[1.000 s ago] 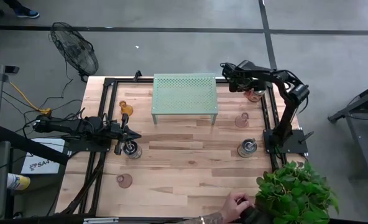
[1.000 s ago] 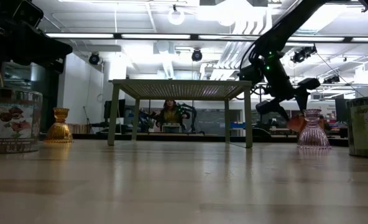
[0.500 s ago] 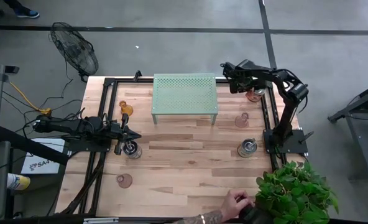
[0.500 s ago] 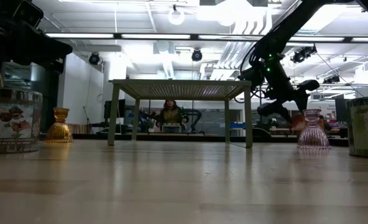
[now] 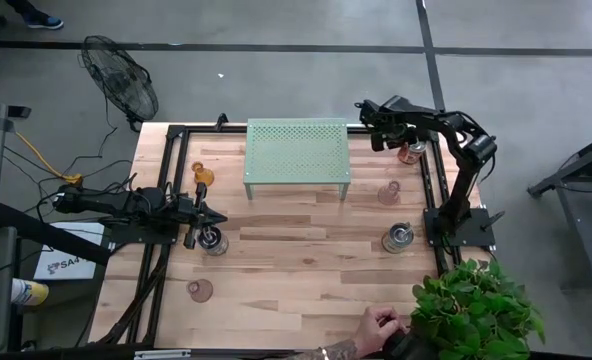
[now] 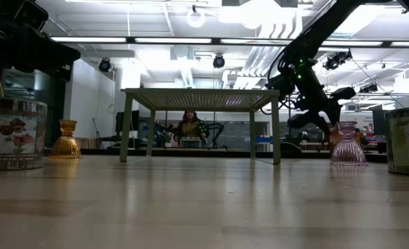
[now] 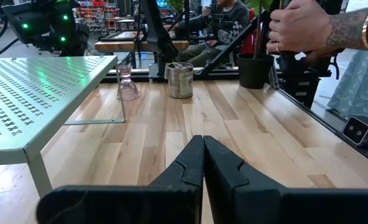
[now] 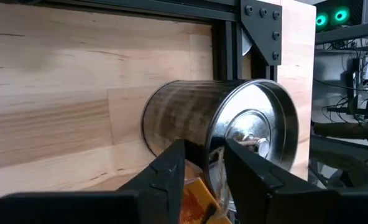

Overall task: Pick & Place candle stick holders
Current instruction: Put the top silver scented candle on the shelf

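Note:
My right gripper (image 5: pixel 404 146) is at the far right corner, pointing down at a silvery metal holder with reddish marks (image 5: pixel 410 153). Its open fingers stand on either side of the holder's wall at the rim (image 8: pixel 216 148). My left gripper (image 5: pixel 198 214) is shut and empty at the left, just above another metal holder (image 5: pixel 213 241) that stands on its base. An amber glass holder (image 5: pixel 203 176), a pink glass one (image 5: pixel 389 192), a metal one (image 5: pixel 399 238) and a pinkish one (image 5: pixel 200 290) stand on the table. My right gripper has one finger (image 8: pixel 171 167) over the holder's outer wall and the other (image 8: pixel 253 169) over its hollow, coming from above. I cannot tell whether either finger touches the wall. The holder stands on the table.
The pale green perforated stand (image 5: pixel 298 150) stands at the far middle. A black frame (image 5: pixel 434 185) runs along the table's sides. A potted plant (image 5: pixel 476 305) is at the near right corner, with a person's hand (image 5: pixel 380 330) beside it. A fan (image 5: pixel 121 80) lies beyond the far left corner.
My right gripper has shifted only slightly at the far right holder. Nothing else has moved.

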You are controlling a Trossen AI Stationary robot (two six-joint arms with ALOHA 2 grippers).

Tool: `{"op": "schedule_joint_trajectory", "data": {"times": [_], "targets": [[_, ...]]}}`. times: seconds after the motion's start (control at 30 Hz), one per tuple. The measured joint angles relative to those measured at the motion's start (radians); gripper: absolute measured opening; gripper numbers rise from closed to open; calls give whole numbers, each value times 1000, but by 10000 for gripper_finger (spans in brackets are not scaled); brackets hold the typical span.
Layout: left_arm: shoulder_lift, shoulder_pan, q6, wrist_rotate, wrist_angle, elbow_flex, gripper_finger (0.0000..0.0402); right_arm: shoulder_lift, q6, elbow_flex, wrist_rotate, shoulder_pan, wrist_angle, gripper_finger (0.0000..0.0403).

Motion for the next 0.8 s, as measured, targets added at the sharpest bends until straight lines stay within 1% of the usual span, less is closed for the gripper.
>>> {"op": "schedule_joint_trajectory", "data": {"times": [0.17,0.67,0.8], "targets": [[0,0,0,-1,0,0,1,1,0,0,1,6,0,81],[0,0,0,-3,0,0,1,2,0,-2,2,13,4,77],[0,0,0,-3,0,0,1,3,0,-2,2,14,4,67]]}}
